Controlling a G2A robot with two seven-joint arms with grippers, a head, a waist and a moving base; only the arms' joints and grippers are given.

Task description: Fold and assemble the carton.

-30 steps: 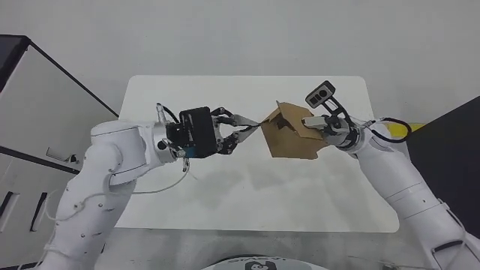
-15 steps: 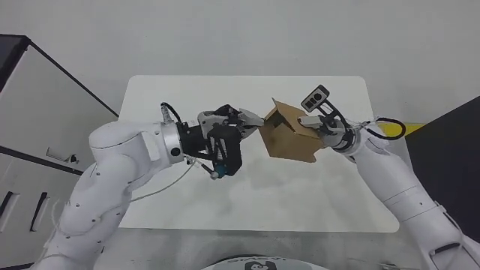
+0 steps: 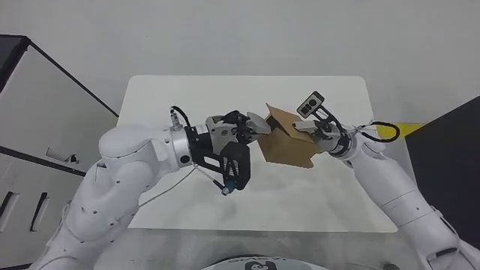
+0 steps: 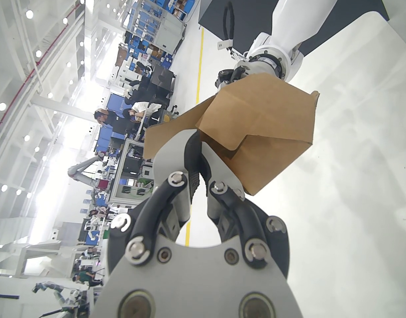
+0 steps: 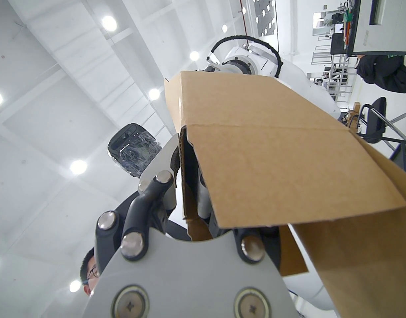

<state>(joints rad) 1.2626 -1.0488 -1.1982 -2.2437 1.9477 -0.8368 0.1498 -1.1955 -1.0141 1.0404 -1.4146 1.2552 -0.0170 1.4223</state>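
Top view: carton (image 3: 289, 144) held tilted between both arms, over the right half of the bench (image 3: 225, 97). Left end effector (image 3: 259, 125) pinched tight on a side flap (image 4: 166, 140), forearm stretched across from the left, wrist rolled over with its black housing hanging toward the near edge. Right end effector (image 3: 306, 127) clamped on the opposite wall of the carton, elbow bent, forearm angling in from the near right corner. Other flaps loose at the open end.
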